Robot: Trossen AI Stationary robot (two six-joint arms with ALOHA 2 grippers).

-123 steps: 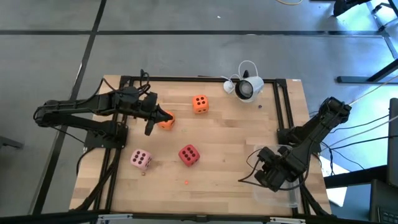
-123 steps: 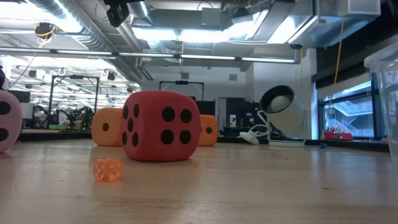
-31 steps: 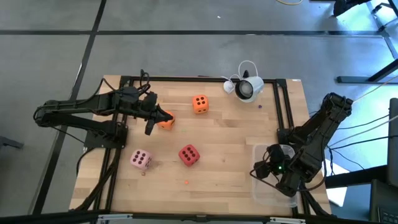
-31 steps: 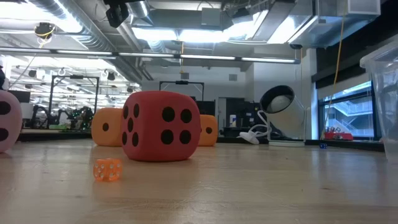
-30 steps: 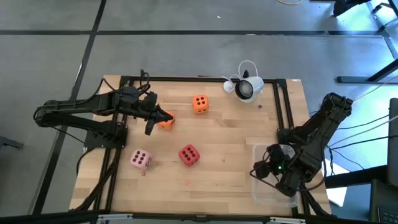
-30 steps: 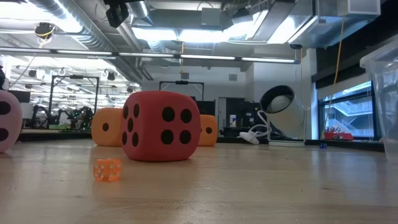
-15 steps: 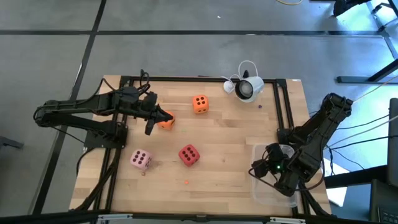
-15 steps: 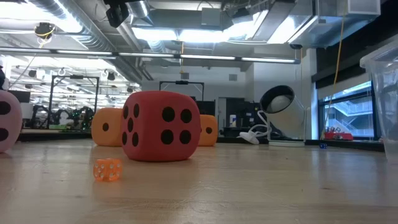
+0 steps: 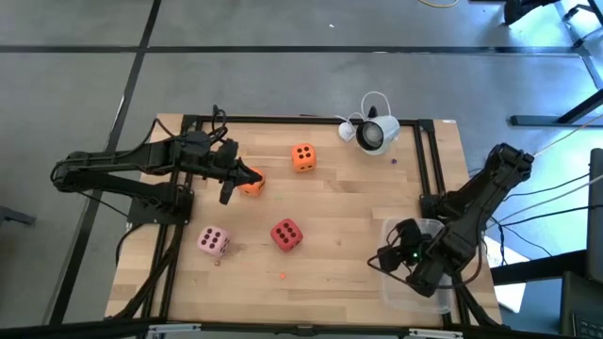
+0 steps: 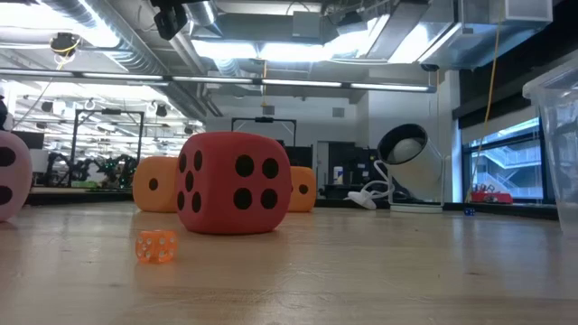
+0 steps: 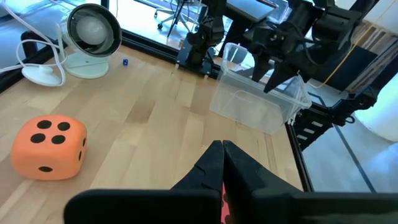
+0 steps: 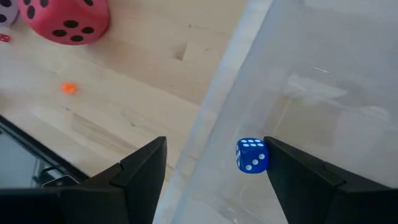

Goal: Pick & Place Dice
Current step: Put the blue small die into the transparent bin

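A: Where is the right gripper?

B: Over the clear plastic bin at the table's near right corner, fingers spread apart and gripping nothing. In the right wrist view a small blue die is up at the right-hand finger's tip, above the bin's floor; whether they touch I cannot tell.

A: And the bigger dice?

B: All on the wood, outside the bin. The red die sits nearest the bin, toward the table's middle, with the pale pink die farther out on the same side. One orange die stands far across from the bin, near the white lamp. The other orange die lies below the left gripper.

A: Is that gripper holding it?

B: Its fingers are pressed together. The die lies on the table, far below the tips, not between them.

A: Anything else?

B: A tiny orange die lies between the red die and the table's near edge.
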